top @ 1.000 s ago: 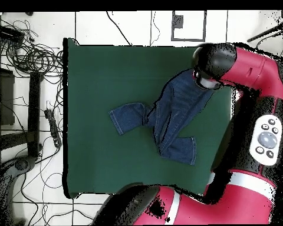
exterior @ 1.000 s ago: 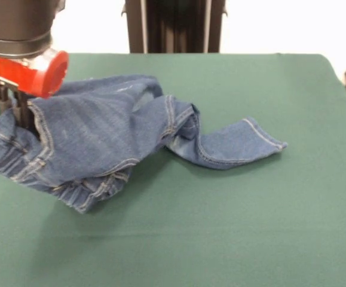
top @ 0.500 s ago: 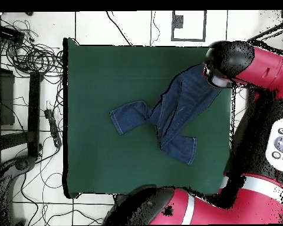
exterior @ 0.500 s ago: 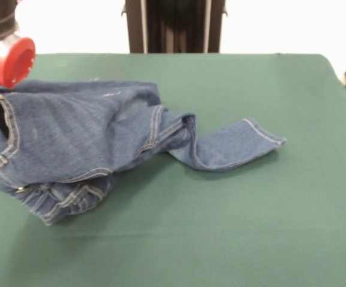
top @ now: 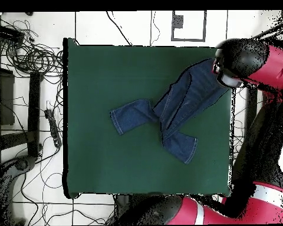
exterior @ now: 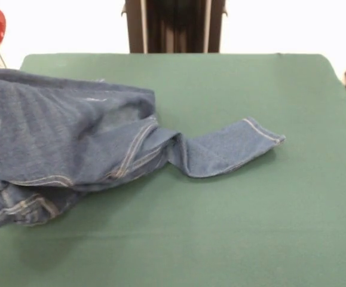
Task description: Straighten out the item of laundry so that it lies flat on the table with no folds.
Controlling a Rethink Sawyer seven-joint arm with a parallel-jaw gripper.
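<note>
Denim, faded blue with tan stitching: one pair of jeans, bunched and creased, one leg trailing flat across the green felt table, the other bent out to the side. Since a second ago the waist end has been dragged further toward the table edge, stretching the cloth. One gripper at that waist end; jaws closed on it.

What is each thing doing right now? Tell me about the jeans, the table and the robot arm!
jeans: rumpled, waist end lifted off the cloth, one leg lying flat, the other bent out to the side.
table: bare green cloth, jeans on one side.
robot arm: at the table's edge, over the jeans' waist end.
</note>
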